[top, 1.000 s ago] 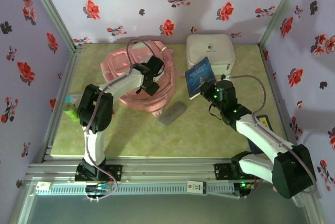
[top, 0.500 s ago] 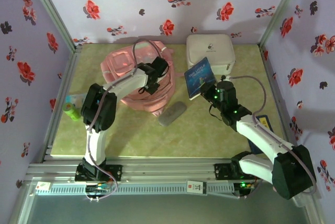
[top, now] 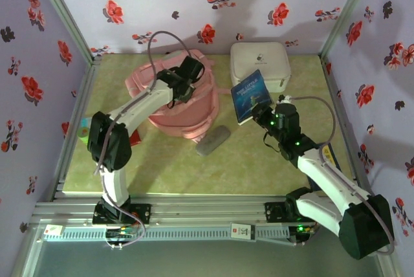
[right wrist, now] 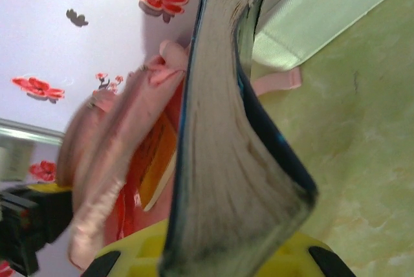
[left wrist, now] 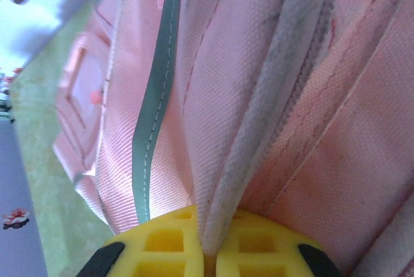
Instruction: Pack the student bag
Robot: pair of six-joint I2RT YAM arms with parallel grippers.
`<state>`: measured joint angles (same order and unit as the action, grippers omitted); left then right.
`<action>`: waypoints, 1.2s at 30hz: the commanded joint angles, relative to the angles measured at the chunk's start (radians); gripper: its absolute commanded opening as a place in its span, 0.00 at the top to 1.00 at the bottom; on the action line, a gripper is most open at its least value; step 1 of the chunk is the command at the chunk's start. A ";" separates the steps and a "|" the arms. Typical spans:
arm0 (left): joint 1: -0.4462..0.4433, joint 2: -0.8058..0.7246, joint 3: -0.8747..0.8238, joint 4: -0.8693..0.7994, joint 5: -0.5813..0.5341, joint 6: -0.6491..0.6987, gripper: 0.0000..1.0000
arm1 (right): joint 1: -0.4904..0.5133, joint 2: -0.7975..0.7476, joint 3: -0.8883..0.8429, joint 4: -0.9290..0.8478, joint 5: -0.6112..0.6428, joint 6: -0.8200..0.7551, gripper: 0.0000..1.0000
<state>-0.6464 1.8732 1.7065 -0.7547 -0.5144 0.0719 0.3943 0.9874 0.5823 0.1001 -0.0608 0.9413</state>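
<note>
In the top view the book (top: 251, 96) has a title too small to read, and the left arm (top: 107, 142) half hides a green thing (top: 83, 134). From the left wrist, the bag (left wrist: 259, 96) runs off the top and right edges, and the fingers (left wrist: 168, 241) are cropped below. The right wrist view blurs the book's pages.

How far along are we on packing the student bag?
Done: the student bag looks opened, and something red-orange seems to show inside in the right wrist view. In hand: the left gripper is shut on the bag's rim; the right gripper is shut on a blue book, held beside the bag, not yet in. Left: the book, perhaps the grey pouch on the table.
</note>
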 commanded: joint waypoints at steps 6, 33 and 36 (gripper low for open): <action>-0.009 -0.150 0.008 0.263 -0.036 -0.098 1.00 | 0.005 0.071 0.005 0.201 -0.272 -0.002 0.90; -0.006 -0.156 -0.011 0.255 -0.038 -0.170 1.00 | 0.174 0.686 0.270 0.628 -0.295 0.347 0.90; -0.003 -0.154 -0.011 0.249 -0.038 -0.172 1.00 | 0.196 0.754 0.339 0.555 -0.243 0.351 0.90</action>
<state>-0.6479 1.7916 1.6817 -0.6281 -0.5159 -0.0547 0.5674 1.7027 0.8417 0.6270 -0.3614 1.2659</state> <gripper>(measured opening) 0.080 0.125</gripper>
